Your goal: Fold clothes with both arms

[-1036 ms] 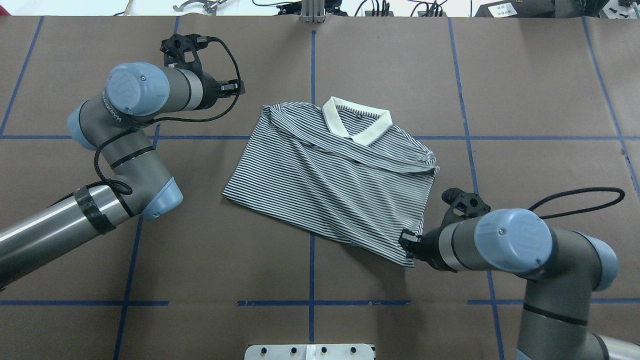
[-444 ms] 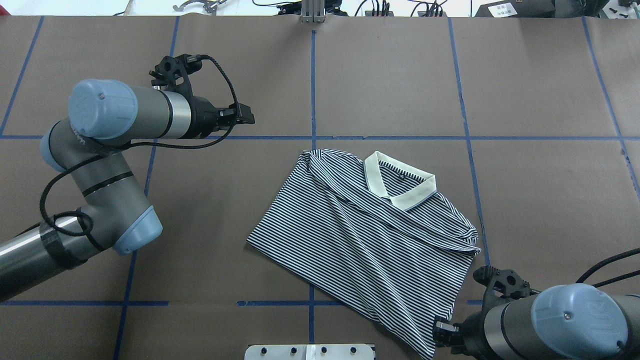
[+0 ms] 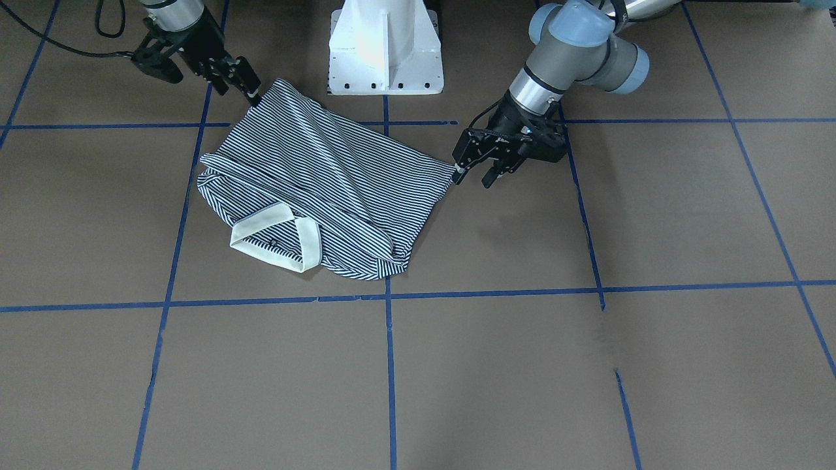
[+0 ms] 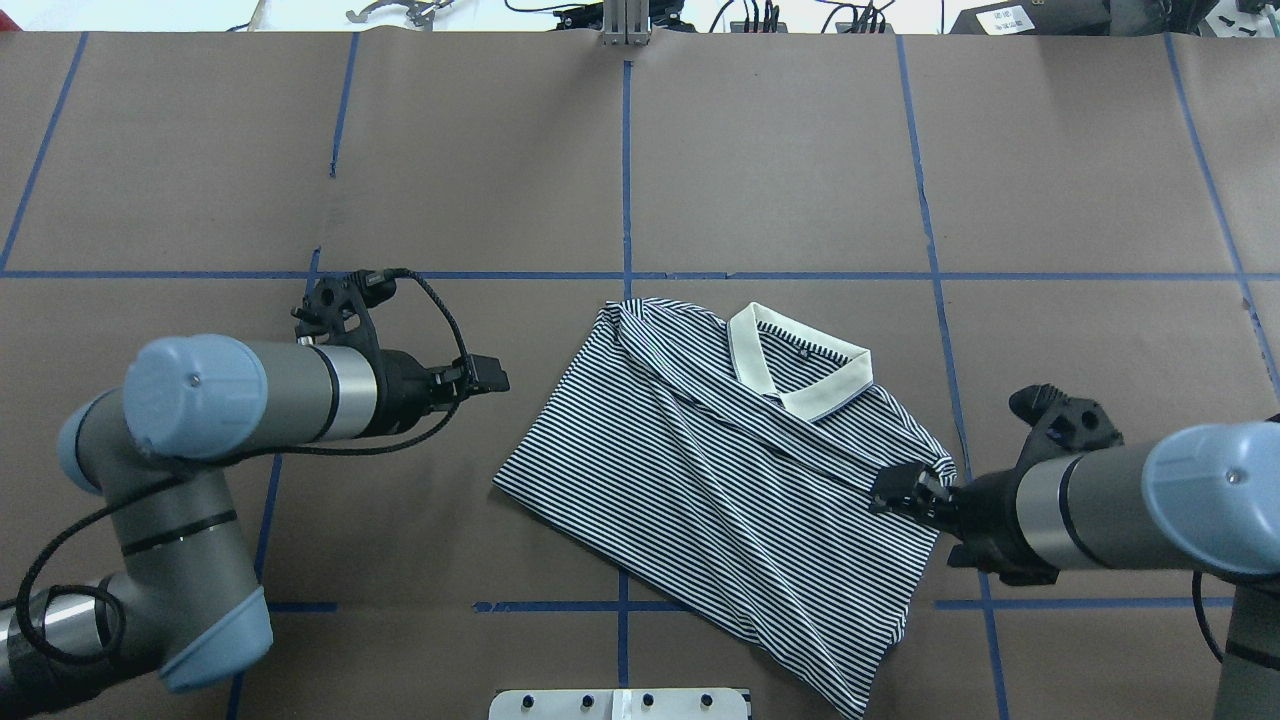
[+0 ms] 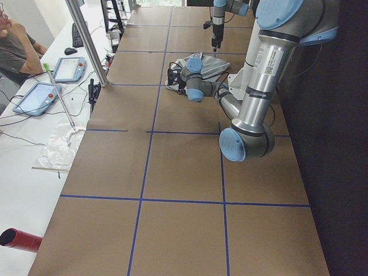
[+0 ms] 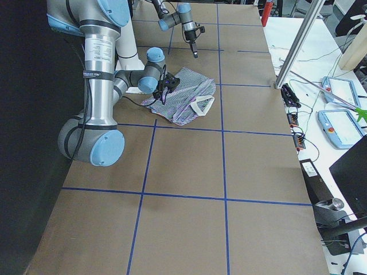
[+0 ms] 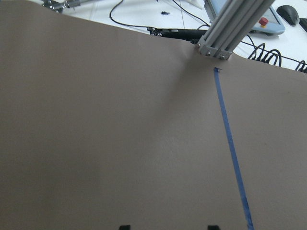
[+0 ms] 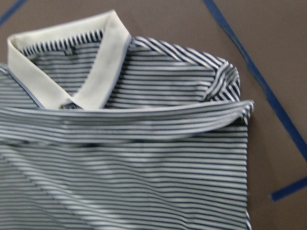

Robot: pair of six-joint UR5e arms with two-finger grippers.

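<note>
From across the table, my left pincer (image 3: pixel 475 175) sits right of centre with its fingers spread wide and holding nothing, its tip just beside the right-hand corner of the polo shirt (image 3: pixel 326 170). My right pincer (image 3: pixel 245 88) is at the upper left, its tip open well above the shirt; it does not grip the cloth. The white collar (image 3: pixel 308 245) points to the lower edge of the frame.

From overhead, the shirt lies rumpled and partly folded on the brown table (image 4: pixel 780 150), centre right, collar toward the top. My left pincer is left of it, apart from the cloth; my right pincer is over the shirt's right edge, by the sleeve.

My left wrist camera shows brown table, a blue tape line (image 7: pixel 231 143) and two fingertips (image 7: pixel 124 226) far apart at the bottom edge. My right wrist camera is filled by collar and folded sleeve
</note>
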